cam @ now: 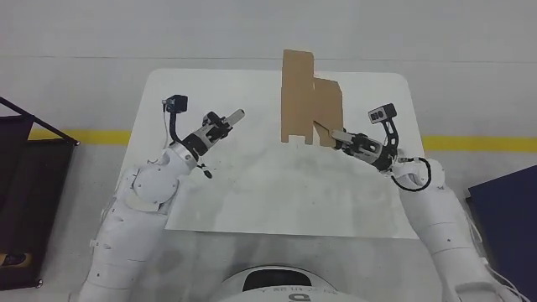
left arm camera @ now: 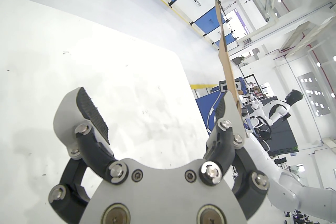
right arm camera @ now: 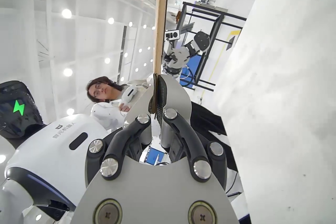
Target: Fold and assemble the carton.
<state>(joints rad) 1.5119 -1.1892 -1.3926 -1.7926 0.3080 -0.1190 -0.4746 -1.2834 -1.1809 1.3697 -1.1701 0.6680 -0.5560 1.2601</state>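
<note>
While my right gripper (right arm camera: 157, 83) pinches the flat carton (cam: 302, 92), my left gripper (left arm camera: 155, 96) is spread wide.
I see the unfolded brown cardboard held up over the far middle of the white table (cam: 252, 201), gripped at its near edge on the right side. The left gripper hangs over the table's left part, well apart from the carton.

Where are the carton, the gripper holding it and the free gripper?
carton (cam: 299, 92): top view, middle of its tall brown panel.
right gripper (right arm camera: 157, 84): right wrist view, between the fingertips pinching the carton's edge.
left gripper (left arm camera: 154, 95): left wrist view, the open gap between its fingertips.
</note>
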